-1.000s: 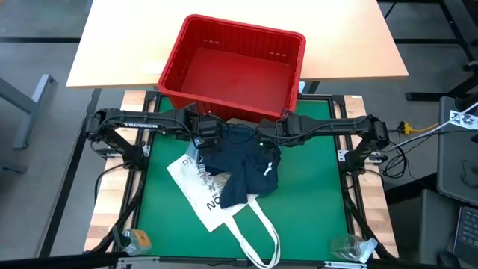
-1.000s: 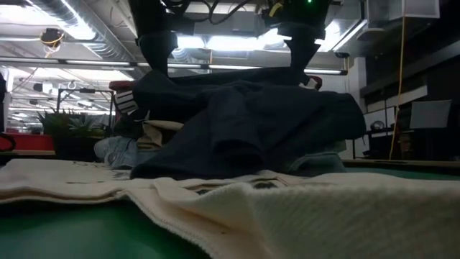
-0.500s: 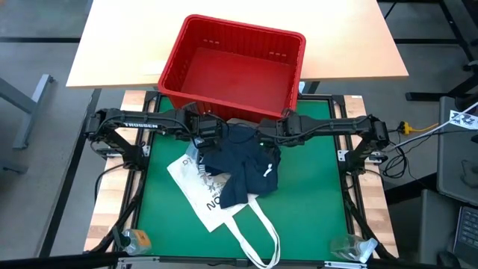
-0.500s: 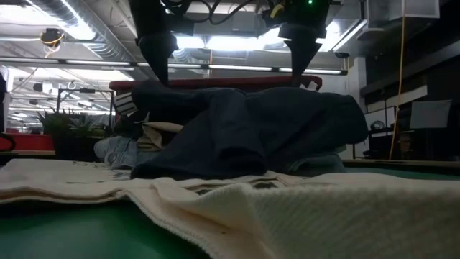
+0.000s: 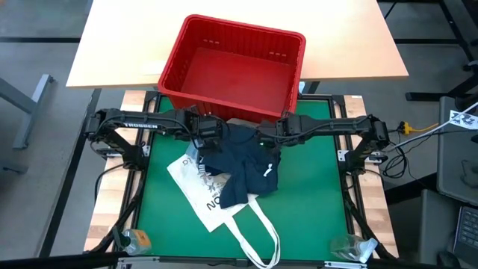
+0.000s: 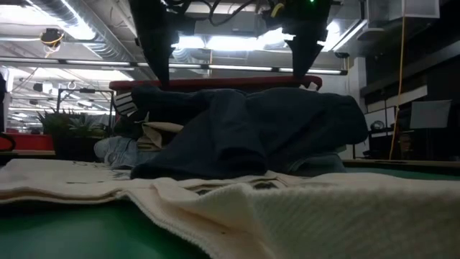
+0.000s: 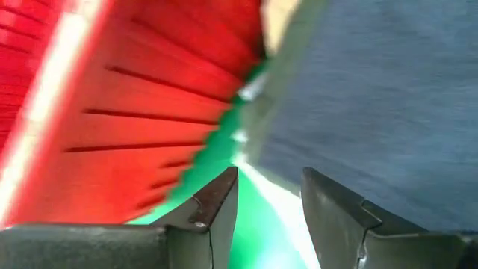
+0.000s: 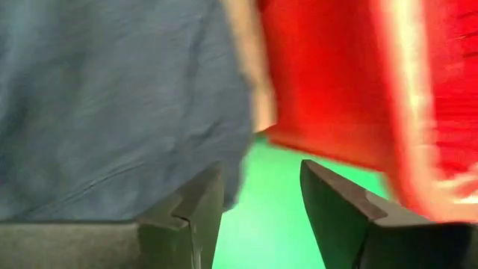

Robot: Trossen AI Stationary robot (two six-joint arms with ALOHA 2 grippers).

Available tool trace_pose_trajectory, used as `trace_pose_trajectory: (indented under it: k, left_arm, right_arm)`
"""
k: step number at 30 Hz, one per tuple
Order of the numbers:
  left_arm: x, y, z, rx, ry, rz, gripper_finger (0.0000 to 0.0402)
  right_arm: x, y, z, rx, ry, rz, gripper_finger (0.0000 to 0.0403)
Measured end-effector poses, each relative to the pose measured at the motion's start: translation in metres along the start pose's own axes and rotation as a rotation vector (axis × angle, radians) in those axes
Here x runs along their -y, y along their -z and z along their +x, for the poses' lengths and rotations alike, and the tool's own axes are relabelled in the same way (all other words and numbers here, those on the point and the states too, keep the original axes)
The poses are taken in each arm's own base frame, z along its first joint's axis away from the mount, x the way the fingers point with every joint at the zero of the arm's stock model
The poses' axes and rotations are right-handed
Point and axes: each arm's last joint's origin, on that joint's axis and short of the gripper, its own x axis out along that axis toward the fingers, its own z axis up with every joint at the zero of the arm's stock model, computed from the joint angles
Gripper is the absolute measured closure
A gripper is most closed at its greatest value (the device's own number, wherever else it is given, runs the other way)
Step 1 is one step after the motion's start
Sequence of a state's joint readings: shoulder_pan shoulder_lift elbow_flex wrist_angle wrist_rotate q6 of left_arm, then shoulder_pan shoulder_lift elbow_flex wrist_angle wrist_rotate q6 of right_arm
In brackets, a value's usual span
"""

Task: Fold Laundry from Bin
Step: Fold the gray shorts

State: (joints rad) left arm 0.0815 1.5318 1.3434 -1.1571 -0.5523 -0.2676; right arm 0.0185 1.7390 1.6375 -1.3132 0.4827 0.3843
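Crumpled navy shorts [image 5: 240,166], soft folds

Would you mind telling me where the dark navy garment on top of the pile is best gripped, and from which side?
Probably along the far edge of the dark navy garment, nearest the red bin. Both the left gripper and right gripper hover there, open. Come from above, one at each end: it lies crumpled over the white tote bag, so lifting that edge should let it hang free.
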Motion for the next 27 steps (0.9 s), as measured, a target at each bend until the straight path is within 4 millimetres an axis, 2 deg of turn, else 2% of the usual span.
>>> trace_pose_trajectory:
  k: [5, 18, 23, 27]
  left_arm:
    - [0.014, 0.001, -0.006, -0.005, 0.166, -0.042, 0.026]
    - [0.058, 0.019, -0.035, -0.014, 0.319, -0.074, 0.026]
    - [0.082, 0.031, -0.054, 0.002, 0.406, -0.105, 0.026]
    - [0.104, 0.032, -0.072, 0.109, 0.514, -0.164, 0.026]
  right_arm:
    - [-0.003, 0.006, -0.001, -0.102, -0.154, -0.091, 0.0224]
    - [-0.005, 0.016, -0.003, -0.247, -0.299, -0.118, 0.0223]
    - [-0.017, 0.021, -0.01, -0.246, -0.32, -0.141, 0.0223]
    - [-0.035, 0.03, -0.021, -0.234, -0.333, -0.179, 0.0223]
